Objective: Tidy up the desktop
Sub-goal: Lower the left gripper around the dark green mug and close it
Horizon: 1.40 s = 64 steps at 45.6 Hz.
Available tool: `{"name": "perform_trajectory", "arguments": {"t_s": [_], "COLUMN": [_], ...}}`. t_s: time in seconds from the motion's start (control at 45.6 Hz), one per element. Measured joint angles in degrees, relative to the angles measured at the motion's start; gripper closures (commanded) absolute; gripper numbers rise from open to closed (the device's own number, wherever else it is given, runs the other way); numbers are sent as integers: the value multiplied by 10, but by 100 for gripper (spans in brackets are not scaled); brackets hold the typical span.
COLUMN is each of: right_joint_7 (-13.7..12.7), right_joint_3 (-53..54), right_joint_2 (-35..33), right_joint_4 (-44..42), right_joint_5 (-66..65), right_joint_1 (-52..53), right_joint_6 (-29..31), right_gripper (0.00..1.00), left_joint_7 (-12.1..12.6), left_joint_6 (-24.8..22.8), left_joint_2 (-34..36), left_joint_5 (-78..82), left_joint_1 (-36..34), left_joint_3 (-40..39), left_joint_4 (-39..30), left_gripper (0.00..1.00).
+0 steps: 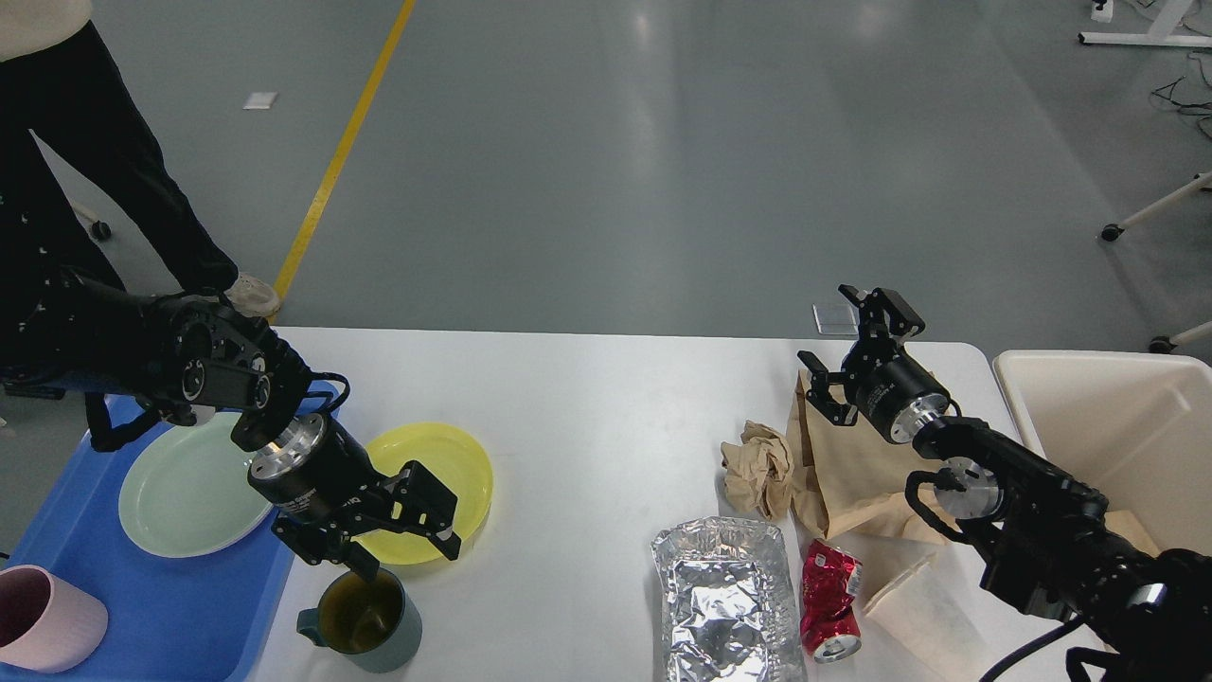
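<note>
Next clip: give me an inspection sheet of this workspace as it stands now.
Surface: desktop, white, partly covered.
Job's things: yellow plate and dark mug on the desktop; green plate and pink cup in blue tray.
Clutter: crumpled paper, brown bag, foil tray, crushed red can.
Grippers: left gripper open over the mug's rim; right gripper open, raised.
Cables: some on the floor, far right.
Surroundings: cream bin; person standing at left.
</note>
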Motion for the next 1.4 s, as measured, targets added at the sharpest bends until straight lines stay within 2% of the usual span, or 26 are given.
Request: {"name": "perform_trajectory", "arguments": {"t_s": [0.153,0.329,0.417,0.614,0.899,1.052,1.403], "right_joint_7": [0,0,0,0,0,0,0], "right_joint_3": [0,0,0,0,0,0,0], "right_joint_2": [0,0,0,0,0,0,0], "right_joint_4": [0,0,0,0,0,0,0], "right_joint_5": [0,0,0,0,0,0,0], "right_joint_1": [0,0,0,0,0,0,0], "right_joint_6": [0,0,0,0,0,0,0], "right_gripper": [0,0,0,0,0,0,0], "left_joint_7": [37,52,51,49,50,51,53], "left_joint_6": [71,88,77,-8,-56,-60,-32], "left_joint_2": [-16,-22,-22,-16,-19,-25,-31], "left_joint_5": [-2,-3,-5,-10,-10,-10,-10], "left_joint_1": [29,45,45,27,15,32,65], "left_joint_3": [-7,-11,-14,-21,-17,-16,-17], "left_joint_4": [15,24,24,23,21,24,59], "left_gripper": [4,4,4,4,4,4,4]}}
